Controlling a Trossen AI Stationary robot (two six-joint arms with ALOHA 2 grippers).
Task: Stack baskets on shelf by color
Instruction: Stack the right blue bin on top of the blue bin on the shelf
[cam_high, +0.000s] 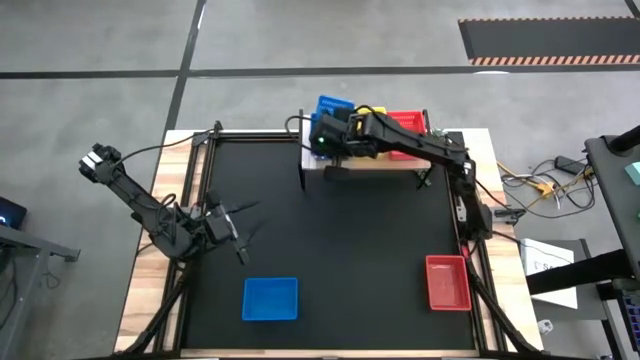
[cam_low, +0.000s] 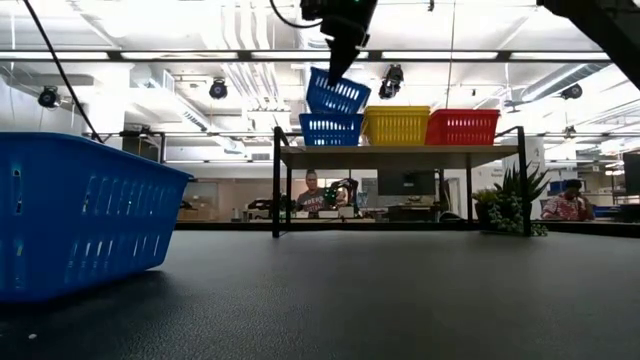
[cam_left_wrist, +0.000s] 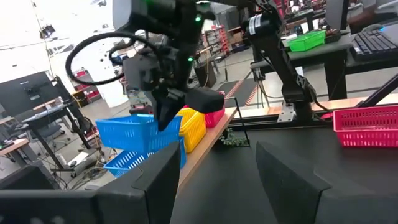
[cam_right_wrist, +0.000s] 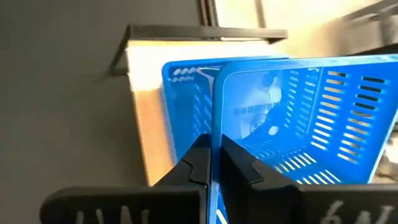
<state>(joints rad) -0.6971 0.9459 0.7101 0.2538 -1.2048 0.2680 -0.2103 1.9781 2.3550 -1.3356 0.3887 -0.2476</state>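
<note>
My right gripper (cam_low: 338, 62) reaches over the shelf's left end at the far edge, shut on a blue basket (cam_low: 337, 94) that tilts just above a second blue basket (cam_low: 329, 129). That one stands on the light wood shelf (cam_high: 372, 163), with a yellow basket (cam_low: 397, 125) and a red basket (cam_low: 462, 127) in a row to its right. Another blue basket (cam_high: 270, 298) and another red basket (cam_high: 447, 282) rest on the black mat near the front edge. My left gripper (cam_high: 240, 226) hovers open over the mat's left side, touching nothing. My right gripper pinches the side wall (cam_right_wrist: 215, 134) of the upper blue basket at its rim, one finger inside and one outside, coming from above and pointing down. The basket hangs tilted below the fingers. Its low edge is at the lower blue basket's rim; whether they touch I cannot tell.
The black mat (cam_high: 350, 250) is bordered by a dark metal frame, with wooden table edges at both sides. Cables and equipment lie right of the table. People sit in the room behind the shelf in the low view. Open mat lies between the shelf and the two front baskets.
</note>
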